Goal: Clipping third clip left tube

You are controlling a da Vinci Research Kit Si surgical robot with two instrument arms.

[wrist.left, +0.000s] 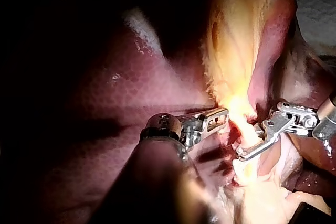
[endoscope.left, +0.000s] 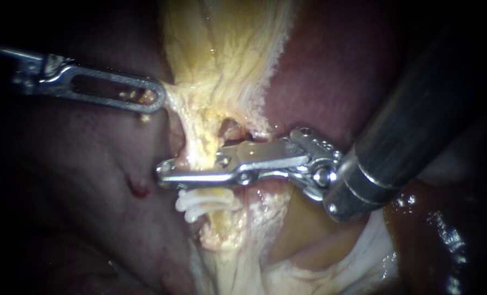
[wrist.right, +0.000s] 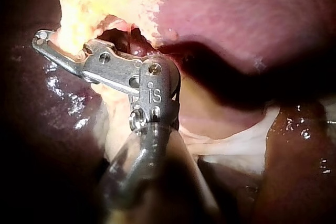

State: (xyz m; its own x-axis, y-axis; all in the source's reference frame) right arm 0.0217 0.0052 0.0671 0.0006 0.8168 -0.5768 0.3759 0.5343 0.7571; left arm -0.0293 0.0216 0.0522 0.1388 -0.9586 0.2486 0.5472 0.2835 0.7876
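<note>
The left tube [endoscope.left: 198, 143] is a pale yellow strand running down from the frayed yellow tissue [endoscope.left: 221, 49]. My right instrument [endoscope.left: 169, 172] comes in from the upper right and lies across this tube, its jaws closed on it from both sides. Just below the jaws, white clips [endoscope.left: 202, 203] sit on the same tube. My left instrument [endoscope.left: 156, 99] has its slotted jaws shut on the edge of the yellow tissue, holding it taut to the left. In the right wrist view the right instrument [wrist.right: 43, 40] hugs the tube. The left wrist view shows the left instrument [wrist.left: 220, 117] beside the right instrument [wrist.left: 243, 153].
Dark red liver [endoscope.left: 79, 186] fills the left side, with more liver [endoscope.left: 336, 71] behind the right instrument's shaft [endoscope.left: 418, 114]. A small red spot [endoscope.left: 138, 188] marks the liver near the jaw tips. Whitish membrane [endoscope.left: 363, 257] spreads under the shaft.
</note>
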